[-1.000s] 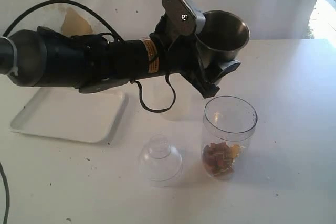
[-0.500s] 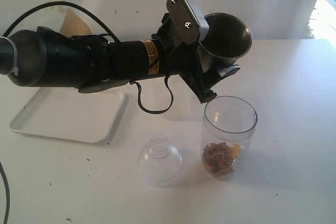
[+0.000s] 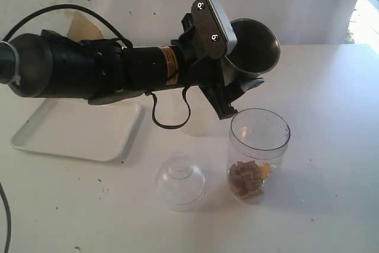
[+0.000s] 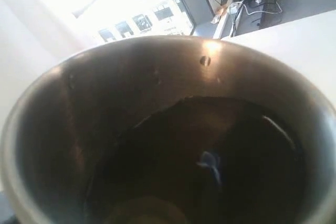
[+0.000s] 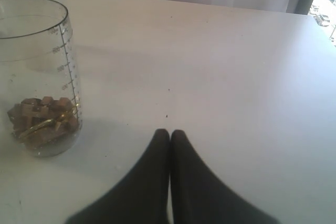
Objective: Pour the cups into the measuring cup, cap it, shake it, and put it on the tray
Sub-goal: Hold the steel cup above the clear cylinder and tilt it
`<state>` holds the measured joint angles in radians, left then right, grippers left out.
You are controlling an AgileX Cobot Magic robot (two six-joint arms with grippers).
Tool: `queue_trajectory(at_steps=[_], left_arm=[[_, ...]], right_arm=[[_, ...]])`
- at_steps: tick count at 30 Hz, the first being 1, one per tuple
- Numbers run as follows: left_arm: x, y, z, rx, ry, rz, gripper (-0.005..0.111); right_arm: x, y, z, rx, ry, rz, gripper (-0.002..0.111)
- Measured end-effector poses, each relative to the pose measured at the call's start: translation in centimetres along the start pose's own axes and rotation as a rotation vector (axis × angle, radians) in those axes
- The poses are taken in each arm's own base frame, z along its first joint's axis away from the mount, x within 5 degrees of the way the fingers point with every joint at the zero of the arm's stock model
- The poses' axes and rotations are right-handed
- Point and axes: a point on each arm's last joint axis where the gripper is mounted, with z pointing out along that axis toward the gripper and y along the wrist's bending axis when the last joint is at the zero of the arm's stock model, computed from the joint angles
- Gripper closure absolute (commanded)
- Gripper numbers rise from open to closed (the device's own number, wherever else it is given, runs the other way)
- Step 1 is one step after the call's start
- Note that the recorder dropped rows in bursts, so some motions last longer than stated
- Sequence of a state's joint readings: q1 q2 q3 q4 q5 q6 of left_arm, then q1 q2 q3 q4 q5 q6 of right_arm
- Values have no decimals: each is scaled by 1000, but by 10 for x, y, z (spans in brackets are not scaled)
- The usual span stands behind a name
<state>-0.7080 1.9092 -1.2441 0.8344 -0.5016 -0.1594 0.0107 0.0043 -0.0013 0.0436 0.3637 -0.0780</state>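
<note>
The steel tumbler (image 3: pixel 251 45) is gripped by the left pincer (image 3: pixel 232 57), its jaws spread wide around the wall, and is held tilted in the air just above and behind the measuring cup (image 3: pixel 259 152). The measuring cup stands uncapped on the table (image 3: pixel 331 146) with brown cubes and a yellowish piece at its bottom, so at least one pour is judged done. Whether the tumbler is emptied cannot be told (its inside is dark in the left wrist view). The wooden cup is not seen. The clear dome lid (image 3: pixel 180 181) lies beside the measuring cup, and the tray (image 3: pixel 71 131) waits bare under the left arm, so capping, shaking and placing are left. The right pincer (image 5: pixel 169 137) is closed on nothing, well above the table.

Graduation marks (image 5: pixel 65 51) are printed on the measuring cup and a yellowish label (image 3: pixel 170 66) is wrapped round the arm. Neither can be read.
</note>
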Motion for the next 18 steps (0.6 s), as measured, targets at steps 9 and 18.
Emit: queue_trajectory(at_steps=[9,18], left_arm=[[1,2,-1,-5,3,39,107],[7,9,-4,-14,17,88,107]], right_arm=[[0,0,0,0,0,0,108],[0,0,0,0,0,0,108]])
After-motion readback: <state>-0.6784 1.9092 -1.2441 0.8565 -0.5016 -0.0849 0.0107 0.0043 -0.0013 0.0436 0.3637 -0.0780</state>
